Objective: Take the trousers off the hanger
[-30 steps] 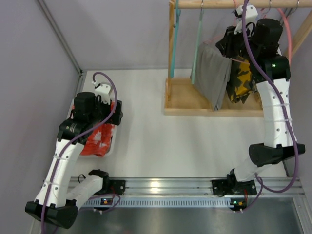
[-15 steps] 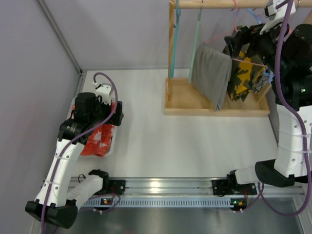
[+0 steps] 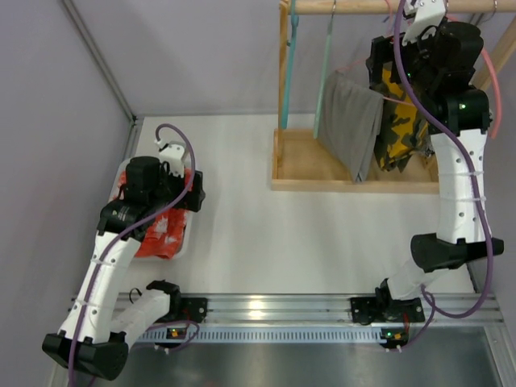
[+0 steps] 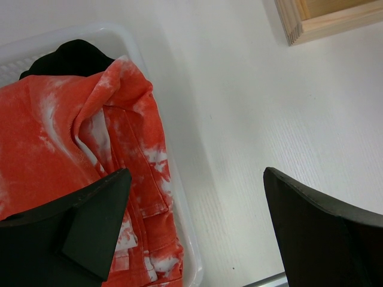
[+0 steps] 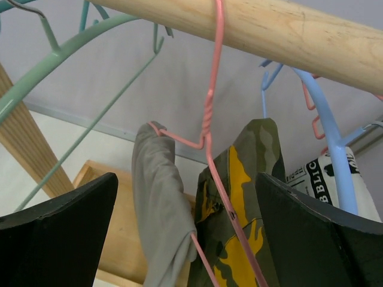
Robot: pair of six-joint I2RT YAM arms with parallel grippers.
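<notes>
The grey trousers (image 3: 351,125) (image 5: 158,197) hang draped over one arm of a pink wire hanger (image 5: 209,119), which hooks over the wooden rail (image 5: 269,27). The camouflage trousers (image 3: 401,121) (image 5: 251,197) hang right beside them; which hanger carries them is hidden. My right gripper (image 3: 389,71) (image 5: 186,177) is open just below the rail, its fingers standing either side of both trousers and the pink wire, touching none. My left gripper (image 3: 173,189) (image 4: 196,173) is open over the rim of a white tray (image 4: 179,197) and holds nothing.
A red-orange and white garment (image 3: 161,230) (image 4: 72,137) lies in the tray over something black. Teal hangers (image 3: 326,64) (image 5: 78,36) and a blue hanger (image 5: 335,137) share the rail. A black-and-white printed cloth (image 5: 317,173) hangs at the far right. The rack's wooden base (image 3: 306,165) sits below.
My right gripper has gone from nearly shut to open. Its arm swung out to the right and came back under the rail. The left arm has stayed put.
</notes>
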